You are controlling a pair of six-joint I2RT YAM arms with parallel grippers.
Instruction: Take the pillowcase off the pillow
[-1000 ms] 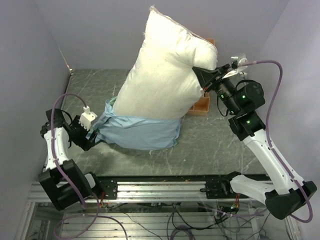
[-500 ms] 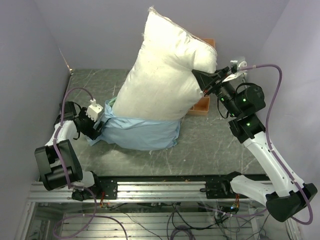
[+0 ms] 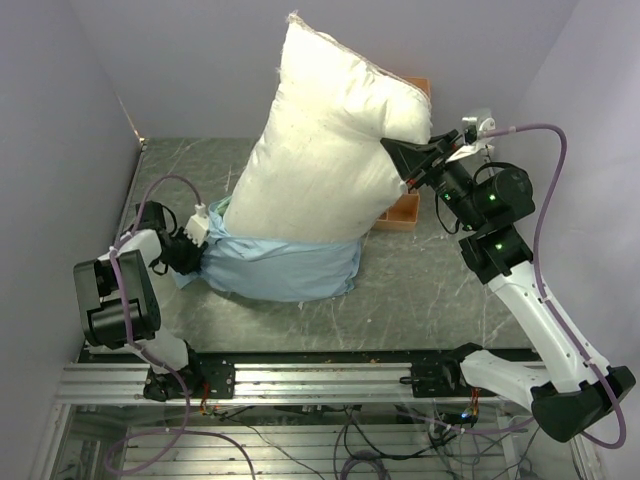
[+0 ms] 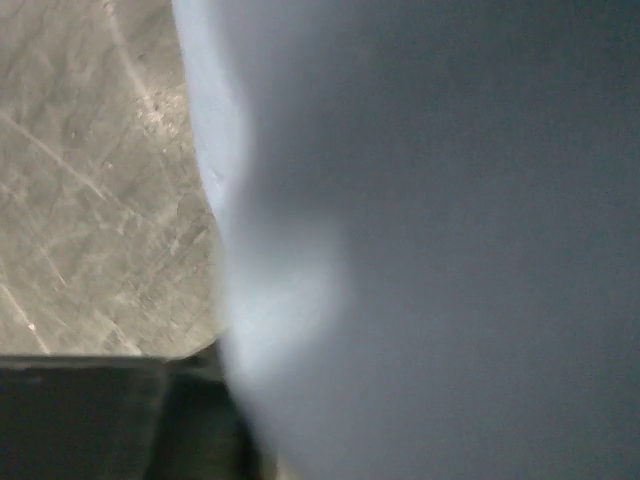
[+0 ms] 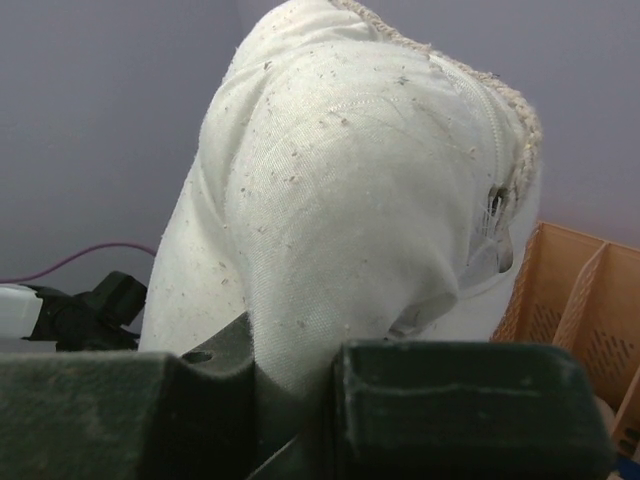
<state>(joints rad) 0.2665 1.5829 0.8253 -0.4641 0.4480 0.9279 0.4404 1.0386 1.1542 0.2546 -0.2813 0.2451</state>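
Light-blue limp fabric pillowcase [image 3: 280, 265] sits bunched around the bottom of the big plump off-white pillow [image 3: 330, 140], down on the grey marbled worktop [image 3: 420, 290]. My right gripper [image 3: 403, 168] pinches the pillow's upper corner, holding it upright so the case can slide off. My left gripper [image 3: 192, 252] is buried at the case's left edge, and I can't tell if it's clamped.

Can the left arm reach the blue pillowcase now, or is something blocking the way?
Probably yes. The left gripper sits right at the left edge of the pillowcase, which is bunched around the foot of the pillow. Blue cloth fills its wrist view, and nothing stands between them.
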